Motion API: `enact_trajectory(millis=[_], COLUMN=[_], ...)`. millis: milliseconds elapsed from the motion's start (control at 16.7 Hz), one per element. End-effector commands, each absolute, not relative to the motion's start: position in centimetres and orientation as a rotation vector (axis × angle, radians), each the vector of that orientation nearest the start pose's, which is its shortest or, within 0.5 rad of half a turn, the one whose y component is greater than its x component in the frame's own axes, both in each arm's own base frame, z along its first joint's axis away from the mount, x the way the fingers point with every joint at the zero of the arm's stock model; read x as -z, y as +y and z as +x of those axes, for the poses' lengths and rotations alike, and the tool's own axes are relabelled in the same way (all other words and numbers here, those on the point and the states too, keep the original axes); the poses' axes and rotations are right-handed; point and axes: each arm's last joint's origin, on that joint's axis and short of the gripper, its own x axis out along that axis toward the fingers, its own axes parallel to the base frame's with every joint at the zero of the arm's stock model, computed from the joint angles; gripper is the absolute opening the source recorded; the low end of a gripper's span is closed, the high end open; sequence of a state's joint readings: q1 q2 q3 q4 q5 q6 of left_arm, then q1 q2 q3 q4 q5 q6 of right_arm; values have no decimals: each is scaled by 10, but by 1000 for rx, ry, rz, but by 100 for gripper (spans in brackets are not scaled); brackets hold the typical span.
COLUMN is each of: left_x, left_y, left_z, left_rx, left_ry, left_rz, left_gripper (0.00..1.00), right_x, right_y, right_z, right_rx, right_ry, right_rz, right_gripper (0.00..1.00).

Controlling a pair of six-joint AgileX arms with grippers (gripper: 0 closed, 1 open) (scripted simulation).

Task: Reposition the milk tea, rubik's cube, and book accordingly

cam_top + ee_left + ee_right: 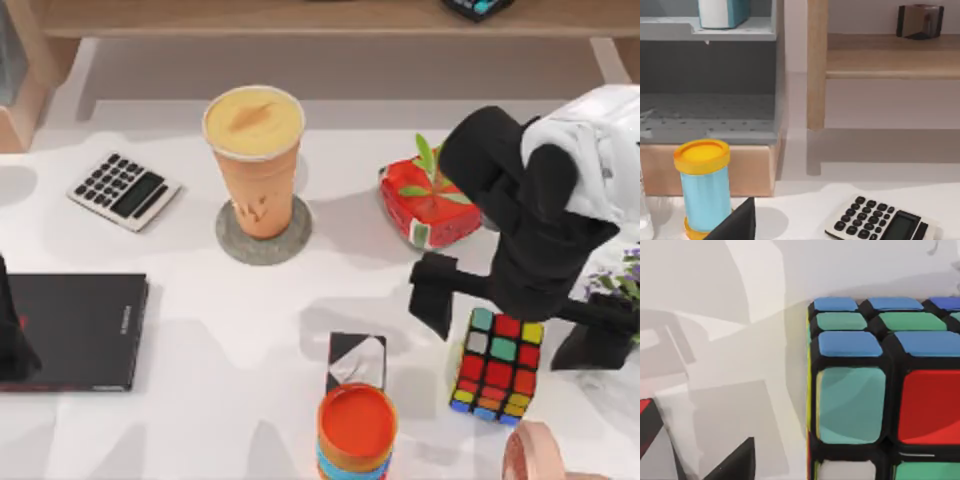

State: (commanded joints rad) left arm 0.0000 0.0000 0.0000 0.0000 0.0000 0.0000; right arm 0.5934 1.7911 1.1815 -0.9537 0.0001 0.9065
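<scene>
- Top view: your right hand hangs over the rubik's cube, at the right side of the surface. Black fingers spread wide, one off the cube's left, the other off its right, near the top edge. No contact that you can confirm; the hand is wide open, holding nothing.
- Right wrist view: rubik's cube sits close under the camera, blue, green, teal and red stickers facing up. One dark fingertip shows apart from the cube.
- Milk tea stands upright on a grey coaster, well left of the right hand, toward the far side.
- Left hand is parked at the left edge, over the black book. You cannot tell its state.
- Left wrist view: teal book stands on a grey shelf. Calculator and a blue canister with a yellow lid sit below on the surface.
</scene>
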Motion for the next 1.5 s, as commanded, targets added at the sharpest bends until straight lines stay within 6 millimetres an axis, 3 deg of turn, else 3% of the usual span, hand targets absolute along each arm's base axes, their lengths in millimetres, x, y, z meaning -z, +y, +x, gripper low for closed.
enact_trajectory(millis=[120,360,1140,1500], left_x=[-160,-160,-160,-160], left_y=[-1,-1,-1,-1], left_z=[106,106,106,106], left_rx=[0,0,0,0], left_ry=[0,0,0,0], left_rz=[0,0,0,0], left_gripper=[100,100,100,100], right_x=[-155,-154,-154,-154], right_y=[180,180,180,180], right_z=[262,262,262,262], right_rx=[242,243,243,243], right_ry=[1556,1557,1557,1557], right_rz=[244,243,243,243], right_gripper=[100,100,2,0])
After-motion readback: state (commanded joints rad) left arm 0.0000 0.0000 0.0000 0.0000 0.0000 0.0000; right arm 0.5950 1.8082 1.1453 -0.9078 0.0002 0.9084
